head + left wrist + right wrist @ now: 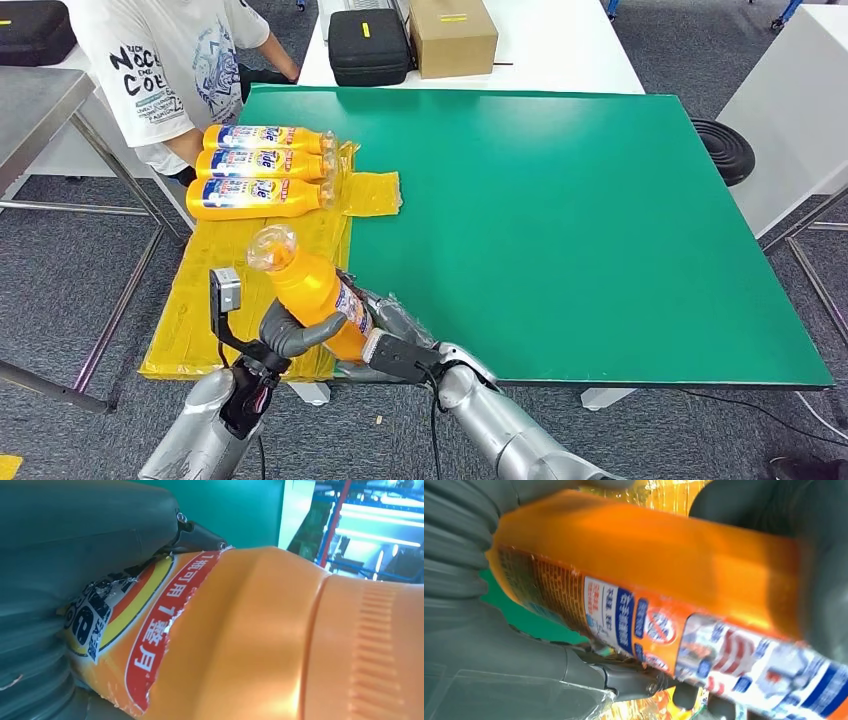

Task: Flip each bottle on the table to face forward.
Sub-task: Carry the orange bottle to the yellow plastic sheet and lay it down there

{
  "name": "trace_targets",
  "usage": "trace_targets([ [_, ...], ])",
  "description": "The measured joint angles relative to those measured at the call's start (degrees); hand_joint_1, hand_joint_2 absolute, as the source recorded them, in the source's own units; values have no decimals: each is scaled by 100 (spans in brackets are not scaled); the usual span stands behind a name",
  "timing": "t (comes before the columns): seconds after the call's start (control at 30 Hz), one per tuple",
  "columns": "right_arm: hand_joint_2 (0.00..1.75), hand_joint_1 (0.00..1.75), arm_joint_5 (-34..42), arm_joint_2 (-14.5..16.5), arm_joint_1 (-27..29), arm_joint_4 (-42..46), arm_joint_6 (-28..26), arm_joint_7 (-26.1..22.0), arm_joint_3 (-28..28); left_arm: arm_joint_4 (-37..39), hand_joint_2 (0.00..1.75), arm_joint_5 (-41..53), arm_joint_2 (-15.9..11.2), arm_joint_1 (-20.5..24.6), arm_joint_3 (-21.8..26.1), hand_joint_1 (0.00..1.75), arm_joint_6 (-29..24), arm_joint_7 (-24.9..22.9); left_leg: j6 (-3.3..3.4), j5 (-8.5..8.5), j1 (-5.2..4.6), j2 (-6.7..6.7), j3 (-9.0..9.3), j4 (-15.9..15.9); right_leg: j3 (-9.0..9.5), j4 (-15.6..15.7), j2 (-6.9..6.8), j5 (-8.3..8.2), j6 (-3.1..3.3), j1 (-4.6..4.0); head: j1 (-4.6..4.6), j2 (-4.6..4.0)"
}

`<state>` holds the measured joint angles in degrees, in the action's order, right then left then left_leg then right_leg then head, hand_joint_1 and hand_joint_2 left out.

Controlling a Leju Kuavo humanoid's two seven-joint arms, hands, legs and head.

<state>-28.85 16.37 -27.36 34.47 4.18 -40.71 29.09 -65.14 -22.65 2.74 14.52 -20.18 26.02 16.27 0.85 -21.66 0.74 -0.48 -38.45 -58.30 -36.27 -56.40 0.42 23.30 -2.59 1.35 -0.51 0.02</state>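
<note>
An orange bottle (312, 290) with a clear cap is held tilted above the near left corner of the green table (600, 230). My left hand (292, 335) grips it from the left, thumb across its body. My right hand (385, 335) holds its lower part from the right. The left wrist view is close on the bottle (260, 640) and its torn red label; the right wrist view has the bottle (649, 575) with its back label. Three more orange bottles (262, 162) lie side by side, labels up, on the yellow cloth (210, 290) at the far left.
A person in a white printed shirt (165, 60) stands at the far left corner. A black case (369, 45) and a cardboard box (452, 35) sit on the white table behind. A black stool (725, 150) stands at the right.
</note>
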Motion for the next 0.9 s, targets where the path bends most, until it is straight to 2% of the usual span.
trace_targets([
  [0.17,0,0,-122,-2,31,-12,-159,199,-30,-82,175,1610,-68,123,-49,175,-1277,180,0,1,0,-2,-1,0,1,-1,0,0,0,0,1,0],
  [0.33,0,0,-368,-78,254,232,-324,332,-139,-72,175,3384,-301,381,44,175,-2379,124,-1,1,1,-1,-1,0,0,-2,5,-2,1,-1,1,0],
  [0.53,0,0,-478,-235,515,666,-428,392,-350,70,175,4328,-592,670,315,175,-2779,22,-3,3,7,-3,-3,0,0,-3,4,-1,2,-3,2,0],
  [0.73,0,0,-494,-347,649,945,-464,405,-456,204,175,4483,-703,818,445,175,-2835,-3,-2,2,4,-3,-4,0,1,-2,4,-1,1,0,2,0],
  [0.9,0,0,-526,-446,850,1251,-612,428,-585,292,175,4873,-895,972,564,175,-3184,-155,-3,2,5,-2,-3,0,-1,-3,6,-2,2,-4,3,0],
])
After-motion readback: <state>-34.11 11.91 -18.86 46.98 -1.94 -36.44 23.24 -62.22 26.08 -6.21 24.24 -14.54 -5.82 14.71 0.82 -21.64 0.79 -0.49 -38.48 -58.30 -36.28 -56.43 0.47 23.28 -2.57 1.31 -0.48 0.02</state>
